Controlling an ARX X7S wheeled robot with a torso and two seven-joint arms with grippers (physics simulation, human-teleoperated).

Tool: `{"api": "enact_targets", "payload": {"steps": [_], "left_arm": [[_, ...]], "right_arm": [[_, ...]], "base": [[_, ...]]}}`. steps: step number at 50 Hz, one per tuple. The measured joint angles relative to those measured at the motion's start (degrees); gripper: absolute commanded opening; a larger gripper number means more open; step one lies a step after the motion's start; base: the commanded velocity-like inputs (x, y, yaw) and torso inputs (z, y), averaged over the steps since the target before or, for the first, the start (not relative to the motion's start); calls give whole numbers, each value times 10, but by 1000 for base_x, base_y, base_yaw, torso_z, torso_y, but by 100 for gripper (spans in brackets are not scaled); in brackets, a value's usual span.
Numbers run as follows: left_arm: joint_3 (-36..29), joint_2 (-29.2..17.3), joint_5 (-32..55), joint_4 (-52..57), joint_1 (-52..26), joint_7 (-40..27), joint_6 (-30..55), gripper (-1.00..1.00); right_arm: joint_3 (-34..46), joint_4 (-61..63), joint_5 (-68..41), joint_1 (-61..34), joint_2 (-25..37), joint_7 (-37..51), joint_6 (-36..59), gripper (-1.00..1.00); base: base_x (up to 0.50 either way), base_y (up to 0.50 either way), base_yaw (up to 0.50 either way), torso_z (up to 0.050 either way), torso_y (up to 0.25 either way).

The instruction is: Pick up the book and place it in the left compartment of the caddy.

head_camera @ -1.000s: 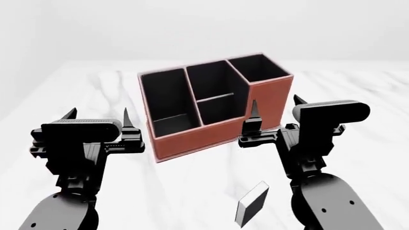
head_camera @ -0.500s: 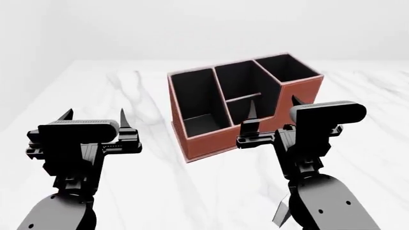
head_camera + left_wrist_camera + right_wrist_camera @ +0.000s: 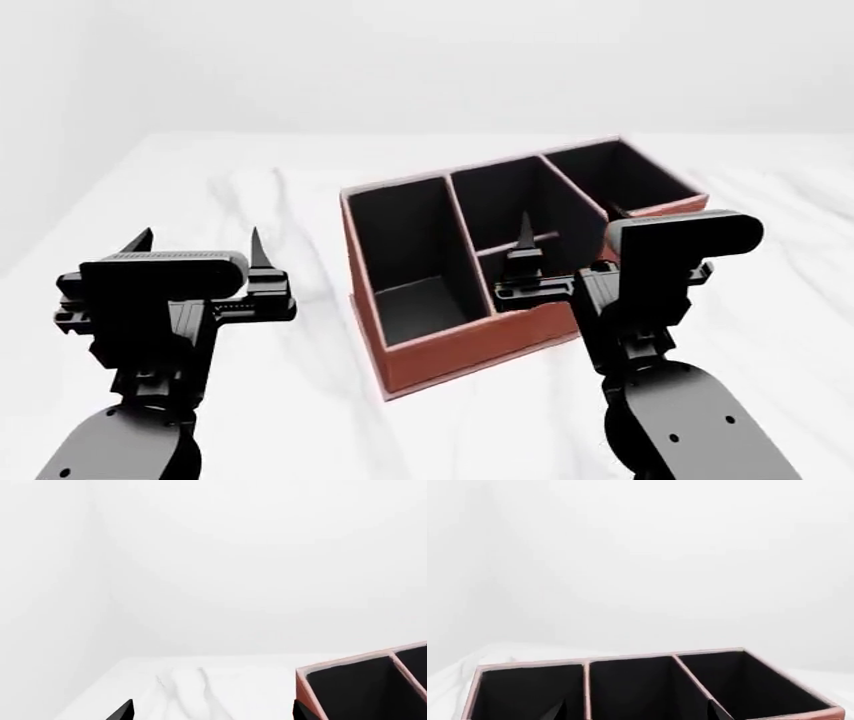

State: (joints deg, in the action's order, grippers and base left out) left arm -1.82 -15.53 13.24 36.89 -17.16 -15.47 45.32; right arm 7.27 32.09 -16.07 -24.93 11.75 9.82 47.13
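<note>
Head view showed a reddish-brown caddy (image 3: 461,355) on a white marble table (image 3: 294,200), its long left compartment (image 3: 407,260) empty. Left gripper (image 3: 194,240) and right gripper (image 3: 567,225) hovered before it, fingers spread, holding nothing. No view showed the book.

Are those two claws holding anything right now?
No. The left gripper and right gripper are both open and empty above the table; the book isn't in view.
</note>
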Motion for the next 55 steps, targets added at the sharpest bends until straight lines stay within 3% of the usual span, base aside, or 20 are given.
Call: {"api": "enact_targets", "payload": {"steps": [7, 33, 38, 42, 47, 55], "left_arm": [[-1, -1, 1, -2, 0, -1, -2, 100], [-2, -5, 7, -4, 3, -7, -7, 100], [-2, -7, 8, -3, 3, -8, -5, 100], [-3, -8, 8, -3, 3, -8, -5, 100], [-5, -9, 9, -7, 4, -9, -8, 100], [-6, -10, 9, -9, 6, -9, -12, 100]], "right_arm": [[1, -2, -2, 0, 1, 1, -1, 100], [3, -3, -10, -10, 6, 16, 14, 100], [2, 14, -19, -29, 11, 24, 64, 100], [-18, 49, -43, -64, 11, 30, 160, 100], [-60, 51, -177, -119, 45, 142, 264, 100], [-51, 3, -572, -188, 142, 458, 312, 100]], "base": [[500, 0, 0, 0, 1], [0, 58, 0, 0, 1], [0, 0, 0, 0, 0], [0, 0, 0, 0, 0], [0, 0, 0, 0, 0], [0, 0, 0, 0, 0]]}}
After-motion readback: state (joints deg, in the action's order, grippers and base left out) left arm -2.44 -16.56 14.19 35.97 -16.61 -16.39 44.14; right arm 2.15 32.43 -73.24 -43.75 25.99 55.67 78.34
